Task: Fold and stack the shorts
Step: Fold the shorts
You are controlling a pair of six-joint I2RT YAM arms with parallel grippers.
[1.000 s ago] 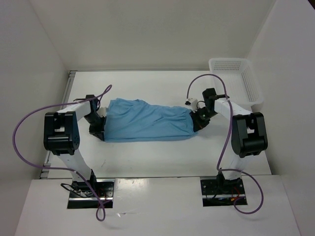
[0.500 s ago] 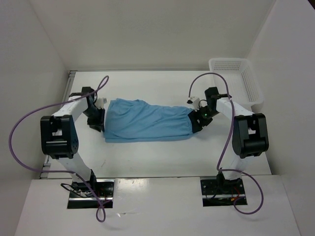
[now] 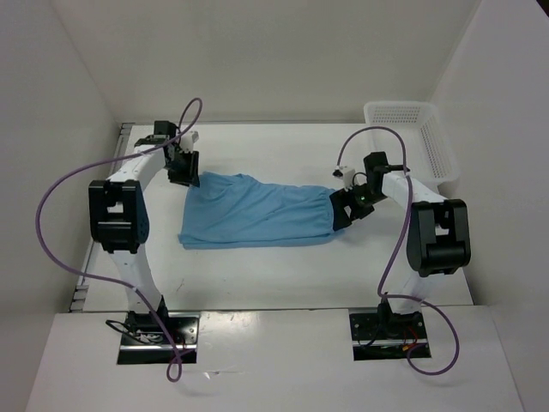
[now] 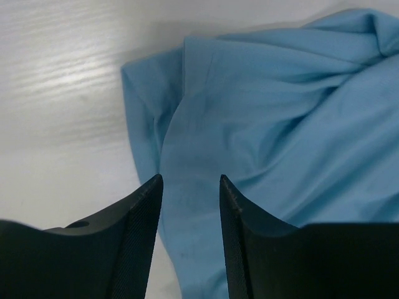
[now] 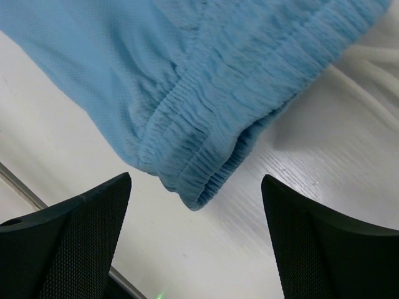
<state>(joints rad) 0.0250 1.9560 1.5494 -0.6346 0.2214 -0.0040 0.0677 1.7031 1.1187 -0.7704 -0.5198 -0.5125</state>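
Lying flat: shorts (image 3: 257, 215); L pincer (image 3: 185, 176) half-open over hem (image 4: 146, 118), R pincer (image 3: 341, 213) wide at waistband (image 5: 212, 143); both empty.

We find a white table (image 3: 274, 150) enclosed on three sides by plain white panels: a back wall (image 3: 257, 60), a left wall (image 3: 51, 120) and a right wall (image 3: 506, 120). The panels are matte and unmarked. A pale metal strip (image 3: 83, 287) runs along the table's left edge, at the foot of the left wall. A white mesh basket (image 3: 400, 106) stands in the far right corner, close against the right wall. A white ledge (image 3: 274, 360) lies across the near side of the table. Seen close up, the tabletop shows a faint wood grain and a soft sheen. Lighting is even and diffuse, and shadows on the table are weak and short.
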